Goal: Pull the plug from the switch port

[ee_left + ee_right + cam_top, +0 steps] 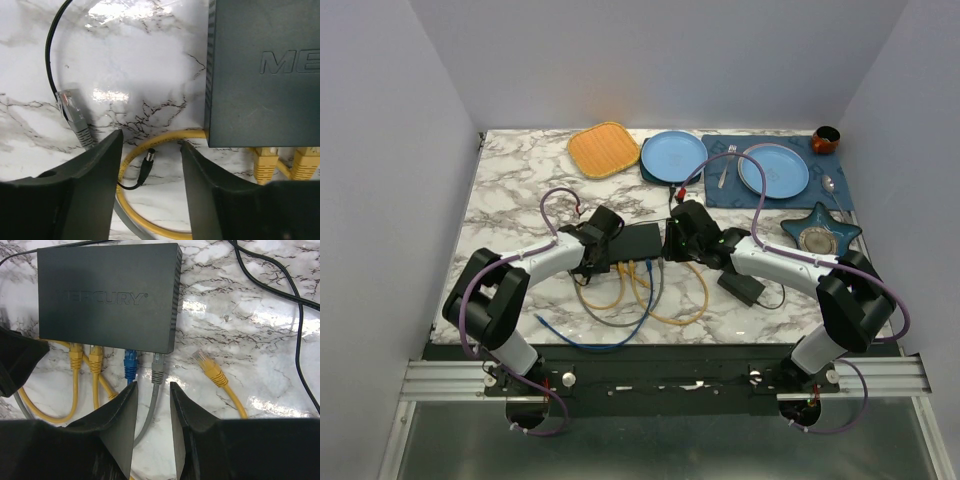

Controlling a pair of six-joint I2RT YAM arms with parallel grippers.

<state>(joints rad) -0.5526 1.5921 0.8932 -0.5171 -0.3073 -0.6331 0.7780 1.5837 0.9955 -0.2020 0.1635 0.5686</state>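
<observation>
Right fingers (119,427) partly hide grey cable (152,400) below switch (107,295).

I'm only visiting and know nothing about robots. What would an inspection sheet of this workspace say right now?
Surface: white marble table, grey veins.
Job's things: black switch lies flat; two yellow plugs, a blue plug and a grey plug sit in its ports.
Clutter: orange mat, blue plate, second blue plate, placemat, fork, spoon, brown cup, star dish, power brick.
Grippers: left gripper open beside the switch's corner; right gripper open, jaws either side of the grey plug's cable.
Cables: loose yellow plug lies right of the switch; clear-ended plug and barrel plug lie unplugged.
Surroundings: plain grey walls.
</observation>
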